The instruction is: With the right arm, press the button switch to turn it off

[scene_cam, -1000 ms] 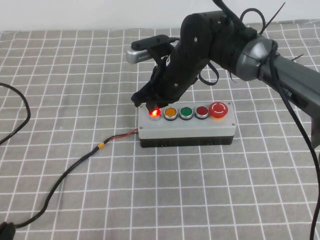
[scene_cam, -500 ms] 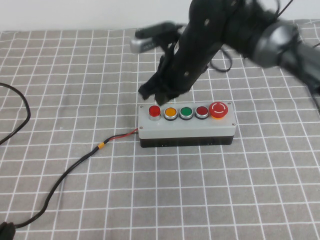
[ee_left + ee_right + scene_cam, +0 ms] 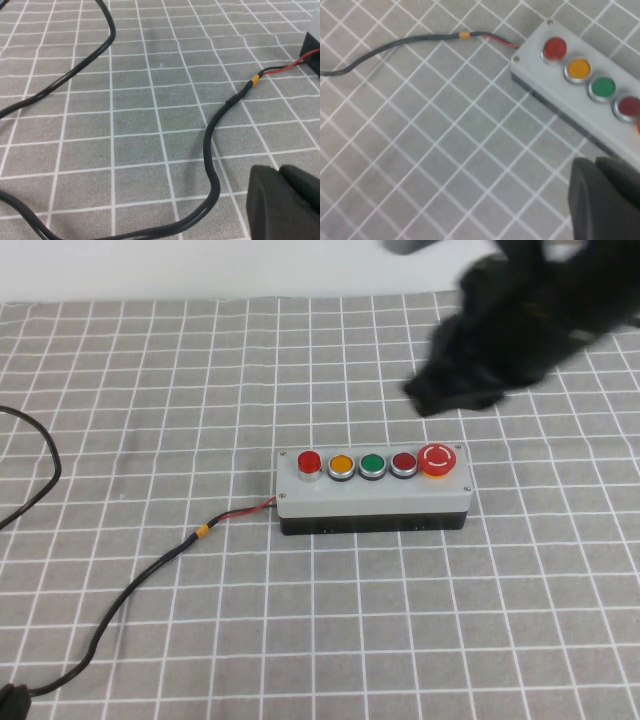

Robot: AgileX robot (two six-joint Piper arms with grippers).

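Risen clear of button switch point(image 3: 372, 490), right gripper point(image 3: 440, 398); left gripper point(image 3: 285, 202) low.

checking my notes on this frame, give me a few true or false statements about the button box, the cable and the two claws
1. The red lamp at the end of the long grey control box is glowing. False: it is unlit.
2. The right claw is pressing the yellow button. False: it hangs blurred above the cloth beyond the box, touching nothing.
3. A black cable with red wire joins the box at its lamp end. True.
4. The big red mushroom button sits at the end opposite the lamp. True.
5. The left claw grips the cable. False: it sits beside the cable, low over the grey checked cloth.
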